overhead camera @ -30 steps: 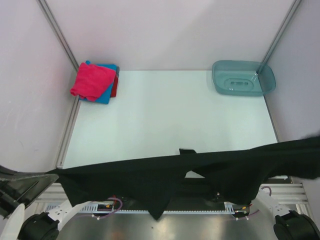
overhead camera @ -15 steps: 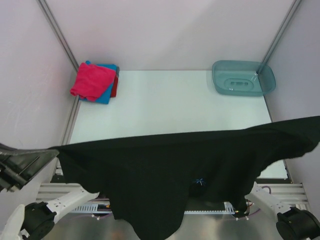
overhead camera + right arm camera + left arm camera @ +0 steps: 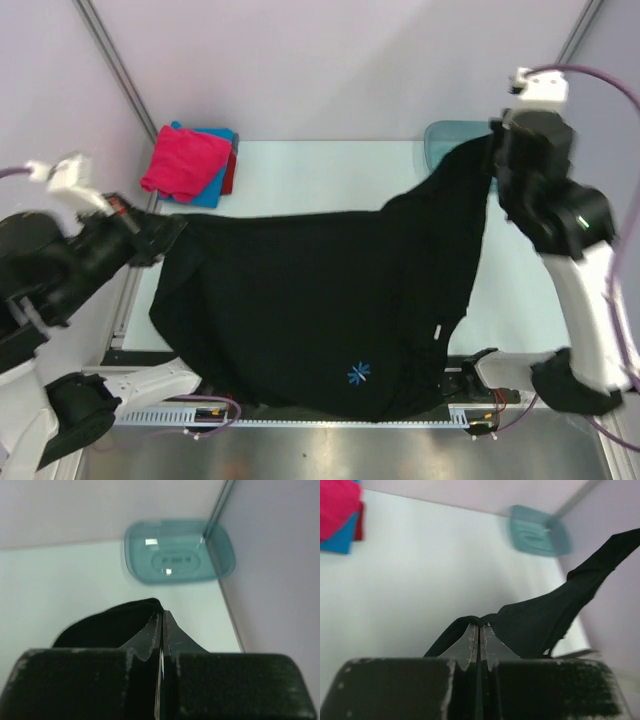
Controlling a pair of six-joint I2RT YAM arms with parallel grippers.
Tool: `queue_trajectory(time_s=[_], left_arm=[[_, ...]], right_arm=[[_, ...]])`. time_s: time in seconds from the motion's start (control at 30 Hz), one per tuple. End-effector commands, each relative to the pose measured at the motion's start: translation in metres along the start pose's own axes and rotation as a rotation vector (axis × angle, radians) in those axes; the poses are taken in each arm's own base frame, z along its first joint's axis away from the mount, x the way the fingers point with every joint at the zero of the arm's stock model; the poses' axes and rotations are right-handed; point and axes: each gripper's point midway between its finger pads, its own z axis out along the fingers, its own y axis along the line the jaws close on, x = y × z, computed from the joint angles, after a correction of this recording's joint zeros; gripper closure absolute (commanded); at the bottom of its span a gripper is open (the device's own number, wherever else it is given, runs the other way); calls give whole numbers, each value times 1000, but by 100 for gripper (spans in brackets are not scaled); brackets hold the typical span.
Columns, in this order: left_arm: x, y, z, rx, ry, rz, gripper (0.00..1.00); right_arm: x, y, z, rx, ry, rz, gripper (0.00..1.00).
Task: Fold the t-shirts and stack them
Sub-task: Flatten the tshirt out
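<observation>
Black t-shirt (image 3: 330, 300) hangs spread between our two arms over the near half of the bench (image 3: 320, 180), its small starburst print (image 3: 359, 373) low by the front edge. Our left pincer (image 3: 479, 630) is clamped on a bunched edge of the cloth at the left; our right pincer (image 3: 161, 622) is clamped on another edge, held farther back at the right, just in front of the teal basin (image 3: 180, 550). The lower part of the shirt sags past the bench's front edge, over the arm bases. In the far-left corner lie the folded shirts: a magenta-pink one (image 3: 185, 160) on top of a blue one (image 3: 212, 190), with a red one (image 3: 231, 172) peeking out beside them.

We judge the step in hand to be laying the black shirt flat for folding. To do it well, we would bring the two held edges in line, pull the span taut, carry it toward the far side so the hanging part drags fully onto the bench, then lower it evenly, well apart from basin and stack.
</observation>
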Motion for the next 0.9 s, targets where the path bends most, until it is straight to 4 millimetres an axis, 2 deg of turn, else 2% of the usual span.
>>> queue_trajectory(time_s=[0.0,0.03,0.07,0.13,0.17,0.2,0.23,0.27,0.33,0.47,0.53,0.57,0.67,0.7,0.77,0.8,0.83,0.87], left_arm=[[16,41,47,-269,107,288,100],[19,44,56,-290,126,320,100],[24,48,64,-320,149,345,100],[40,52,89,-320,203,373,100],[40,63,95,-355,202,357,100],[56,76,107,-383,248,354,100],[59,70,117,-318,247,313,100],[68,93,127,-374,274,284,100],[72,103,142,-374,268,287,100],[90,137,181,-423,324,344,100],[89,149,205,-433,323,401,100],[92,158,218,-459,339,414,100],[87,162,248,-462,328,388,100],[92,167,267,-460,351,389,100],[90,173,284,-465,350,385,100],[96,181,296,-479,368,361,100],[94,190,302,-486,368,321,100],[92,189,310,-468,359,280,100]], right_arm=[[-2,14,39,-68,27,88,100],[6,21,55,-72,49,90,100],[10,20,64,-62,50,100,100],[7,18,80,-46,22,125,100],[15,19,89,-42,39,123,100],[18,19,97,-47,51,121,100],[30,26,111,-51,92,104,100],[34,28,116,-56,109,99,100],[47,33,128,-70,146,90,100],[78,52,163,-129,226,108,100],[82,57,175,-141,231,116,100],[93,64,187,-150,261,109,100],[97,66,204,-148,270,125,100],[105,68,215,-142,288,127,100],[110,69,226,-145,295,148,100],[117,73,237,-146,302,153,100],[116,74,241,-152,295,157,100],[117,74,248,-147,296,170,100]])
